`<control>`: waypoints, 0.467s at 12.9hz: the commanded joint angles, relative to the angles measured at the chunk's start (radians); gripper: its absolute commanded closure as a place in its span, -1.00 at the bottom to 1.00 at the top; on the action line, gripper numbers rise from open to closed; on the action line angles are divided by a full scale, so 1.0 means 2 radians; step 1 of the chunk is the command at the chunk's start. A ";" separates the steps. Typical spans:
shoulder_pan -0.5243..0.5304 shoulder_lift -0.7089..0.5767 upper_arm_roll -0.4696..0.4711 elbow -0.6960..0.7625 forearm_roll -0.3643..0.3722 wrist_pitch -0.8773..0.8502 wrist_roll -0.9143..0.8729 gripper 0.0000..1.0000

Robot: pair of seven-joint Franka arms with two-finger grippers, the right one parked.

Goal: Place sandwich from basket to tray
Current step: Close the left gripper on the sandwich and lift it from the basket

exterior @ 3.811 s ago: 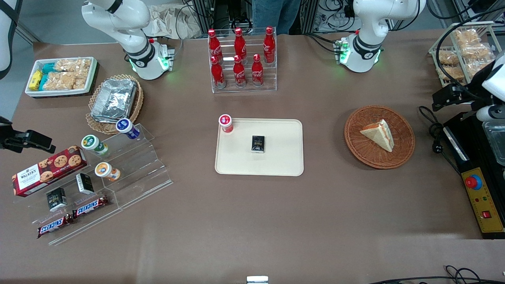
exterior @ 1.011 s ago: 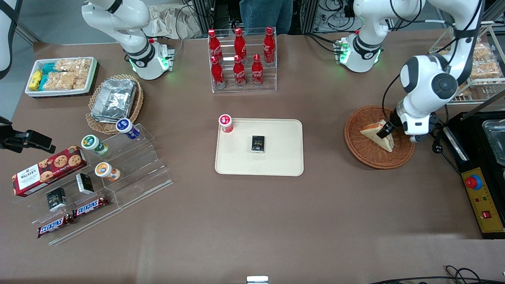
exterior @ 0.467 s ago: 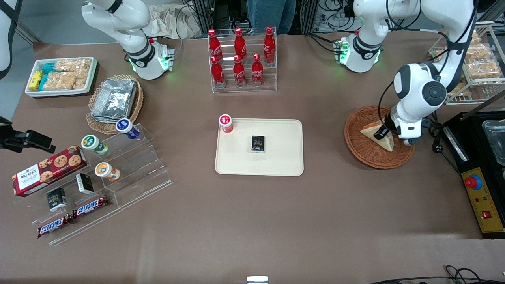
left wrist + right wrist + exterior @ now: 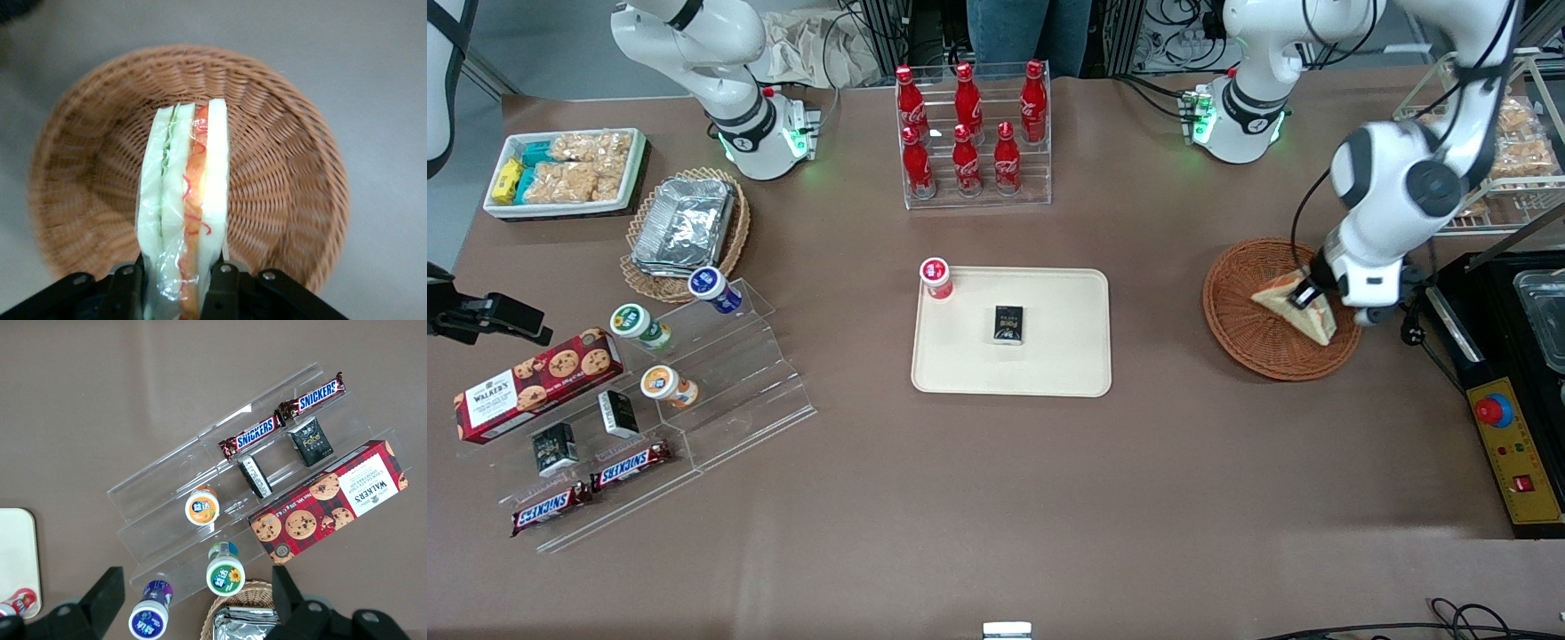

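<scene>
Over basket [image 4: 1254, 342], pincer [image 4: 1307, 295] clamping sandwich [image 4: 187, 200]

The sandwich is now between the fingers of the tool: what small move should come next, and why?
Probably a short lift straight up. The tool is shut on the sandwich, which hangs over the bowl of the basket, with its rim all around. Rising first should carry the sandwich clear of that rim before any sideways travel toward the tray.

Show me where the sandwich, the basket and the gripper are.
sandwich [image 4: 183, 200], left wrist view, on its filling edge.
basket [image 4: 1240, 316], front view, on its bare woven floor.
gripper [image 4: 175, 283], left wrist view, between the fingertips clamping the sandwich.
</scene>
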 commanded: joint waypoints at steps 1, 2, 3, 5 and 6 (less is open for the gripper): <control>-0.001 -0.101 -0.002 0.041 -0.002 -0.145 0.063 1.00; -0.007 -0.108 -0.010 0.083 -0.002 -0.197 0.067 1.00; -0.018 -0.101 -0.013 0.146 -0.002 -0.258 0.079 1.00; -0.067 -0.060 -0.013 0.258 -0.009 -0.350 0.102 1.00; -0.094 -0.045 -0.021 0.282 -0.022 -0.362 0.098 1.00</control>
